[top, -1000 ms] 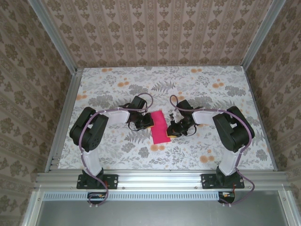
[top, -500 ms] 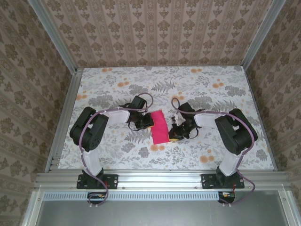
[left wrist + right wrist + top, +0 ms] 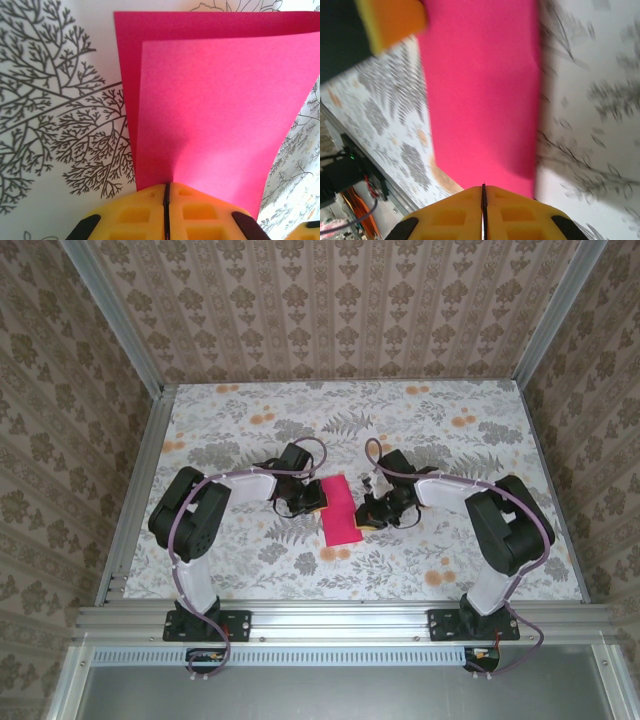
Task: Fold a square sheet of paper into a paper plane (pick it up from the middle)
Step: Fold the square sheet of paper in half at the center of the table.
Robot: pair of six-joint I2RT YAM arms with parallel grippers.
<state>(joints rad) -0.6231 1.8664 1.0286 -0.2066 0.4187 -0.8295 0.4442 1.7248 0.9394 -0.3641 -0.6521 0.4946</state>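
The overhead view was bright and evenly lit from above; the arms left only faint, soft shadows on the counter point(image 3: 470, 560), with no glare; the frame rails leaned outward toward the upper corners. The left wrist view was sharp; the upper layer of the square sheet of paper point(image 3: 215, 115) glowed pink, the lower lay darker. The right wrist view was smeared by motion; a broad soft shadow ran along the sheet's right edge; the orange pad point(image 3: 390, 20) was out of focus.

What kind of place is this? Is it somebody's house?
Probably not a house, more likely a robot test booth. The left arm and right arm are bolted to a metal rail, and wallpapered walls enclose a flowery table holding magenta paper.
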